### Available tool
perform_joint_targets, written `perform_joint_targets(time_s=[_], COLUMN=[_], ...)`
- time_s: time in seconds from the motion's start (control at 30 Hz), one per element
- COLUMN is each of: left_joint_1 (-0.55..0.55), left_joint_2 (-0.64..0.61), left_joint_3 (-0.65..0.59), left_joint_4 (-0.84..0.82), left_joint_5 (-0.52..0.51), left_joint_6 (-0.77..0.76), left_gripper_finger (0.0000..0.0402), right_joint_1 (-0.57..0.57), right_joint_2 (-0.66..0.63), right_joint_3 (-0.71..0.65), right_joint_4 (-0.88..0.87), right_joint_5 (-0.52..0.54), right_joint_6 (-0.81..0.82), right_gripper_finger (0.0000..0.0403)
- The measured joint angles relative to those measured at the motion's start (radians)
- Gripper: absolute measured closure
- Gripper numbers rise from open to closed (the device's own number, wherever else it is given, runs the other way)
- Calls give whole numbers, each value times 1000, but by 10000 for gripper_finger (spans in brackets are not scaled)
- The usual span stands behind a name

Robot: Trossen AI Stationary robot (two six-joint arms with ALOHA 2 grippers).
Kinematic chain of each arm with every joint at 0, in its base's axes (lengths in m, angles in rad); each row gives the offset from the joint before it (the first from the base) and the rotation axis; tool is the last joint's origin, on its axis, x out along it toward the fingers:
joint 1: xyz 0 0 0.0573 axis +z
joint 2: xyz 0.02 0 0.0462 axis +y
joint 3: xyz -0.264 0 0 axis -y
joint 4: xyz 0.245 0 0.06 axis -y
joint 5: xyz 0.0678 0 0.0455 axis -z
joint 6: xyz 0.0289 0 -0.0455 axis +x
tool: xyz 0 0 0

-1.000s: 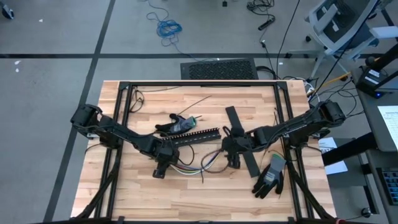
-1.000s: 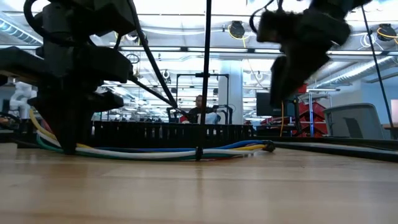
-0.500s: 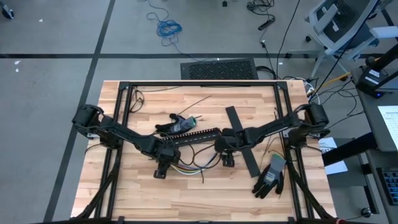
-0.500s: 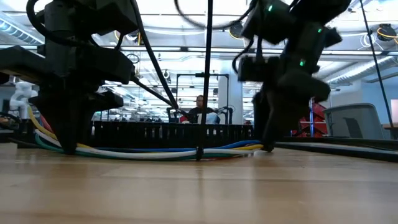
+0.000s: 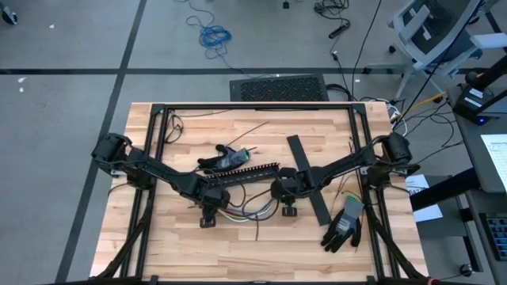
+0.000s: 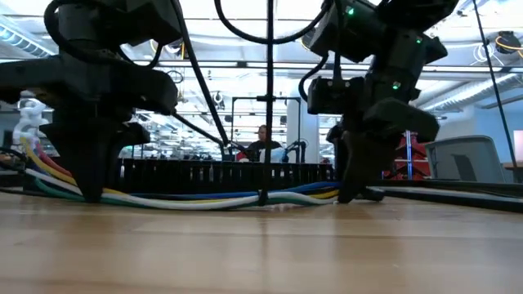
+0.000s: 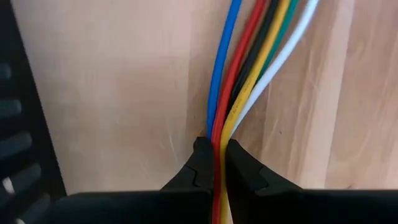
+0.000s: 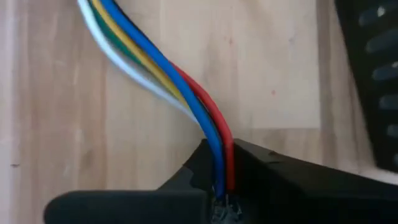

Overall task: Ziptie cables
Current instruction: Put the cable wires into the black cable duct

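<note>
Wooden table (image 5: pixel 166 245), no legible writing, left tool (image 7: pixel 215 163) and right tool (image 8: pixel 222 168) pinching cables (image 6: pixel 204 198)

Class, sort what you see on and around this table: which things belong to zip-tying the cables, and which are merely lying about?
Belong to the job:
- cables, gripped at both ends
- left gripper, shut on them
- right gripper, shut on them

Lying about:
- black slotted duct
- grey glove
- black glove
- black strip
- coiled blue cable on the floor
</note>
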Motion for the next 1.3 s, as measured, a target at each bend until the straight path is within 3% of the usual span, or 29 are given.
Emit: perform_joint_targets(time_s=[0.23, 0.4, 0.67, 0.8, 1.03, 1.3], left_joint_1=[-35, -44, -13, 38, 26, -94], left_joint_2=[-115, -260, -465, -510, -444, -207], left_joint_3=[2, 6, 76, 76, 70, 56], left_joint_4=[-30, -82, -389, -452, -346, -103], left_joint_5=[57, 55, -208, -241, -256, -219], left_joint_6=[-231, -402, -434, -400, -430, -433], left_gripper_finger=[387, 387, 387, 387, 387, 387], right_joint_1=[49, 31, -137, -218, -225, -47], right_joint_2=[-85, -227, -324, -303, -304, -288], right_joint_3=[-8, -8, -5, 45, 135, 105], right_joint_4=[-66, -98, -52, -55, -229, -306], right_joint_5=[-110, -85, -16, -23, -57, -88], right_joint_6=[160, 213, 163, 84, 57, 162], right_gripper_finger=[398, 400, 402, 402, 402, 403])
